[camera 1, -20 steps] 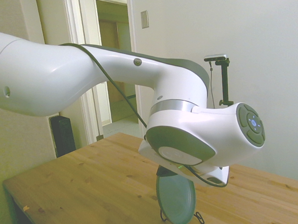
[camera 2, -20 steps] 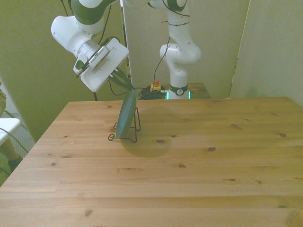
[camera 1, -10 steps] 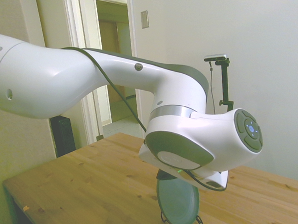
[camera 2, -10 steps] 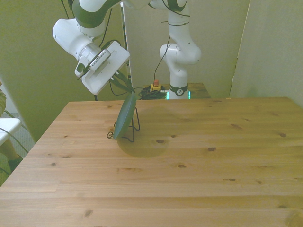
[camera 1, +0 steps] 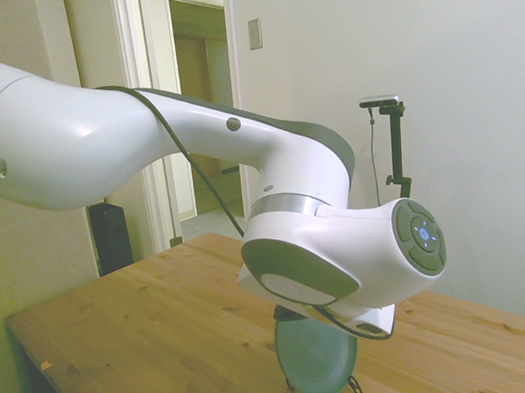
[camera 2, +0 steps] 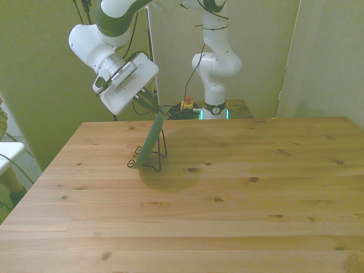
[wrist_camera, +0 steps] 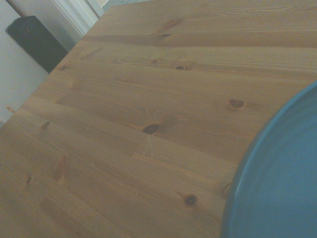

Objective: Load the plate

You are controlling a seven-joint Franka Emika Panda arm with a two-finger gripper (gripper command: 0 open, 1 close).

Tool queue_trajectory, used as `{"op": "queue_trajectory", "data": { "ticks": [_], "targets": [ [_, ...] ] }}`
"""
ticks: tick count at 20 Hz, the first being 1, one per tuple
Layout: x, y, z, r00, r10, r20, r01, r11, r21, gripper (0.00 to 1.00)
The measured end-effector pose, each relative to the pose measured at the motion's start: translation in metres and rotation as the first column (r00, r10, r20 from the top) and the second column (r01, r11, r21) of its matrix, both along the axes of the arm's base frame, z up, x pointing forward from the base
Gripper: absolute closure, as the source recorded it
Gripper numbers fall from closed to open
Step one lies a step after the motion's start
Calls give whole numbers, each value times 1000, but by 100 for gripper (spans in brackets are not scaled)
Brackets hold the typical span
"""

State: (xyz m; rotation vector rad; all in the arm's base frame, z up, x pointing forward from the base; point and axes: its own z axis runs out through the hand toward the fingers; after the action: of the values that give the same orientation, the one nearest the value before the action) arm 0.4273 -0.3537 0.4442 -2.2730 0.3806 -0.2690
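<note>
The gripper (camera 2: 154, 108) grips the teal plate (camera 2: 150, 143) by its top edge (tilted on edge), so it slots into the wire rack (camera 2: 161, 152)

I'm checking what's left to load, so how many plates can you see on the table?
1. The plate stands on edge in the wire rack, near the front view's left, under the gripper. No others visible.

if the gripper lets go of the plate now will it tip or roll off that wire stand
The plate stands on edge, leaning in a thin wire stand, so it probably tips easily if nudged sideways. Being round, it could roll once off the wires. It looks rigid with a smooth surface, likely slippery and breakable if it falls on the table.
</note>
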Motion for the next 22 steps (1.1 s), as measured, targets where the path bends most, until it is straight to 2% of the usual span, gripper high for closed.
{"op": "queue_trajectory", "data": {
  "ticks": [7, 15, 19, 22],
  "targets": [
    [-2, 6, -2, 1000, 21, -8, -21, 999, -38, 0],
    [-4, 4, 7, 1000, 11, 8, -11, 998, -54, 0],
    [-16, 1, 35, 999, -6, 48, 10, 997, -75, 0],
    [-37, 0, 77, 994, -37, 101, 46, 994, -96, 0]
  ]
}}
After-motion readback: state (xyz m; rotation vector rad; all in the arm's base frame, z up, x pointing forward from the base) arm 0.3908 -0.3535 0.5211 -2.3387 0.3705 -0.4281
